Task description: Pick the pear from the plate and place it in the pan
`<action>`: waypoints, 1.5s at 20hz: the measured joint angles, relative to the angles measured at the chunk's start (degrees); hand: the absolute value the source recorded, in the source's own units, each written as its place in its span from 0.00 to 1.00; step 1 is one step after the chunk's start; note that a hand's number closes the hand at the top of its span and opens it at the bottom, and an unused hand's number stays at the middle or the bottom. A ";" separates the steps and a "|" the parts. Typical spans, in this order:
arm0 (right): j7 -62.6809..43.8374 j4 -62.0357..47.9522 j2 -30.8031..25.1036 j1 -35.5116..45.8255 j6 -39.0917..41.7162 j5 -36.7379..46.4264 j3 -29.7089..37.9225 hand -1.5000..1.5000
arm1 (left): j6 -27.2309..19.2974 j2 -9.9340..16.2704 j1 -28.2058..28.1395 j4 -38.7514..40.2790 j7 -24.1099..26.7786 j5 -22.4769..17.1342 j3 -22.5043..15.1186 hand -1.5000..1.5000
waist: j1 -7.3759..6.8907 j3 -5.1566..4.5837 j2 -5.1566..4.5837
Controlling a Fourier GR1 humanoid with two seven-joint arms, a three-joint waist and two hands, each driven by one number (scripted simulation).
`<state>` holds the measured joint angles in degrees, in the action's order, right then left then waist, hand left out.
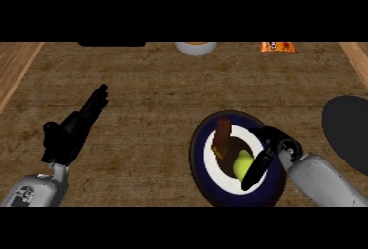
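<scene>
My right hand [265,155] is open beside the pear [243,164] on the plate [205,181]. My left hand [68,133] rests open, fingers straight.

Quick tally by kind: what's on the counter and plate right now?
Plate: 1
Pear: 1
Brown food item on the plate, kind unclear: 1
Dark pan at the right edge: 1
White cup or bowl at the far edge: 1
Orange packet: 1
Total: 6

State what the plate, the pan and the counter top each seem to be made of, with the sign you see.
Plate: likely glazed ceramic, with a dark blue rim around a smooth white ring and a dark brown centre. Pan: probably dark metal; flat matte black, no shine. Counter top: brown, mottled, woven-looking grain, perhaps rough stone or fabric-like laminate; the look leaves it open.
</scene>
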<state>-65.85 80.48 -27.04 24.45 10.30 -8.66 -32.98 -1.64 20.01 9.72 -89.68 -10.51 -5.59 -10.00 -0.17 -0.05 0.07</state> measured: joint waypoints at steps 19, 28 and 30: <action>5.62 -4.13 2.57 -1.32 2.17 5.71 -1.12 1.00 | 1.53 -2.32 -0.43 -1.07 -1.15 2.59 1.89 0.50 | 0.24 -1.14 0.94; 5.05 -1.50 3.54 -1.37 1.08 10.17 -0.07 1.00 | 3.10 -2.67 -1.61 -2.10 -1.25 2.84 2.95 0.50 | 0.29 -0.75 0.64; 5.68 1.89 2.43 -2.78 0.69 12.22 -0.04 1.00 | 3.39 -2.60 -2.80 -2.60 -0.52 3.21 3.33 0.50 | 0.35 -0.47 0.48</action>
<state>-60.17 82.37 -24.61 21.67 10.98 3.55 -33.02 1.76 17.41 6.92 -92.28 -11.03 -2.37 -6.67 0.18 -0.52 0.55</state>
